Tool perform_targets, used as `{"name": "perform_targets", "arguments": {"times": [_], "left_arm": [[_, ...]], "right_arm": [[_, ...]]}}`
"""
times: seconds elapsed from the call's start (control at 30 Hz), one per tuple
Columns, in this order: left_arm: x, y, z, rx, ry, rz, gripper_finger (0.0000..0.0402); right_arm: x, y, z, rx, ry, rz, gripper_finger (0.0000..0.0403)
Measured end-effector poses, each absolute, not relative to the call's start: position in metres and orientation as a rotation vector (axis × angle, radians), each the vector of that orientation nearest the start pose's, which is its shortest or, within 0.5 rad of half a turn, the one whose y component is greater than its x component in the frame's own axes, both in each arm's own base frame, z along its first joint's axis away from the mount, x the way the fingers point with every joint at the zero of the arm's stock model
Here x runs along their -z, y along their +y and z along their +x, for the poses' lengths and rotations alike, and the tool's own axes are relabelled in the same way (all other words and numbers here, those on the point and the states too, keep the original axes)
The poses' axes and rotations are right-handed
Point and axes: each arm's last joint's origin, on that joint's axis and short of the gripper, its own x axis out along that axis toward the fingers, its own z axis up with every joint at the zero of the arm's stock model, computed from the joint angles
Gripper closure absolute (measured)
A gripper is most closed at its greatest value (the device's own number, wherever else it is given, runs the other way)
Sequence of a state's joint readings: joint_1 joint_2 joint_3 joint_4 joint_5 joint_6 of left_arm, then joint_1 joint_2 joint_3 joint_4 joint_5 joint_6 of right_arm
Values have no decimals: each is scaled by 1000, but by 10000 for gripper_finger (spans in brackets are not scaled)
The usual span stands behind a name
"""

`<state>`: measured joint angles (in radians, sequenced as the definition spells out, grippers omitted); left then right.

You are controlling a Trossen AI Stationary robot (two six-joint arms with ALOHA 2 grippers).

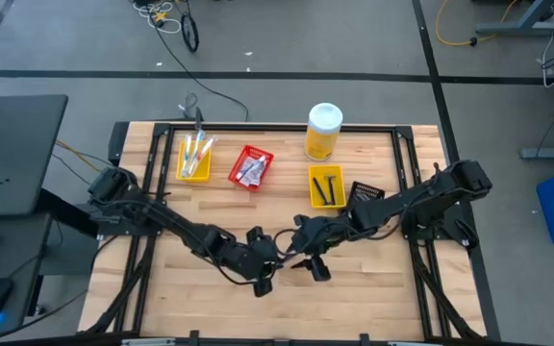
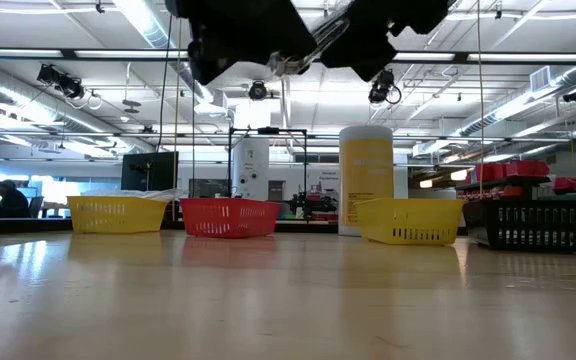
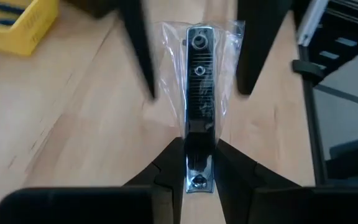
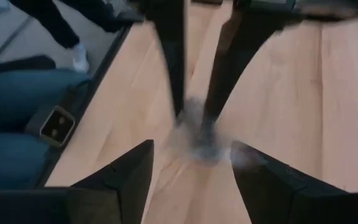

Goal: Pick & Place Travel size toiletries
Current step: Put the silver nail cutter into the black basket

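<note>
Left wrist view: a wrapped nail clipper held out for a handover

Left wrist view shows the left gripper (image 3: 199,177) pinching one end of a dark nail clipper sealed in a clear packet, so the rest of it sticks out free. That reads as an offer: the right gripper (image 4: 191,163) faces it from the other side, its fingers spread on either side of the packet end (blurred in its own view), probably to take it over.

Both grippers meet in the air above the wooden surface (image 1: 162,288), on the near side of the yellow bin (image 1: 326,185) that already holds dark items, a likely goal. Beside that bin stand a black bin (image 1: 365,193) and the big yellow bottle (image 1: 322,132); farther along are a red bin (image 1: 250,167) and another yellow bin (image 1: 194,159). Nothing lies between the grippers and the bin.
</note>
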<state>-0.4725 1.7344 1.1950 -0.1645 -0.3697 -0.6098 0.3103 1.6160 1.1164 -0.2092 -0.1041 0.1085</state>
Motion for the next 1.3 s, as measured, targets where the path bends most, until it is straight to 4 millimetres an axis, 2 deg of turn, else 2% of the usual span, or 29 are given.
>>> {"name": "perform_targets", "arguments": {"times": [0.17,0.3,0.7,0.97,1.17,1.3], "left_arm": [[-229,-156,343,-91,637,-267,324],[-229,-151,345,-79,648,-254,324],[-229,-149,346,-61,654,-241,324],[-229,-149,346,-67,649,-240,324],[-231,-150,348,-46,617,-209,321],[-231,-150,348,-43,623,-216,319]], "right_arm": [[-235,111,337,-358,713,39,164],[-238,112,339,-357,678,59,168],[-238,111,339,-347,686,78,266],[-236,110,338,-338,705,71,297],[-235,110,336,-321,722,66,340],[-235,110,336,-321,722,66,344]]}}
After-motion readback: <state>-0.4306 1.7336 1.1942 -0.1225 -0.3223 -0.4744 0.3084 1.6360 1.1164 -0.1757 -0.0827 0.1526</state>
